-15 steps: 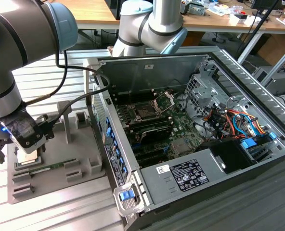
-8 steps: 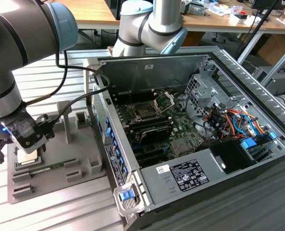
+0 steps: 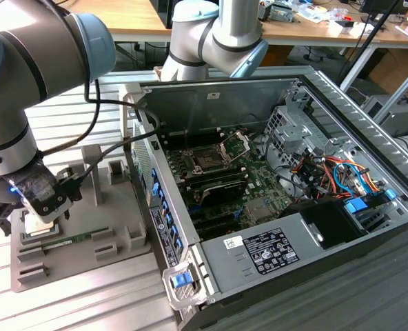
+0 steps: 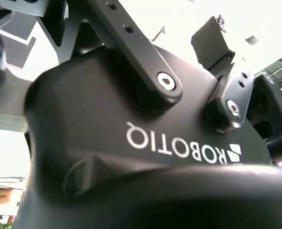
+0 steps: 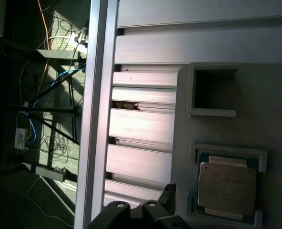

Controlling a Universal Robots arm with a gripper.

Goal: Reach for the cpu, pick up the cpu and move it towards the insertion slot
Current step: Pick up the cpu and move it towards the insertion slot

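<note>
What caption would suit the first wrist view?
The cpu lies in a recess of the grey tray, beside an empty recess.

The arm [image 3: 32, 62] bends downward, its wrist [image 3: 4, 162] straight above the jaws. The gripper [image 3: 40, 205] points down, slightly tilted; its black link bars [image 4: 141, 57] cross the housing.

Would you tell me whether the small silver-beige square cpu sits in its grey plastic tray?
In: the first wrist view shows the cpu lying flat within a framed recess of the grey plastic tray.
</note>
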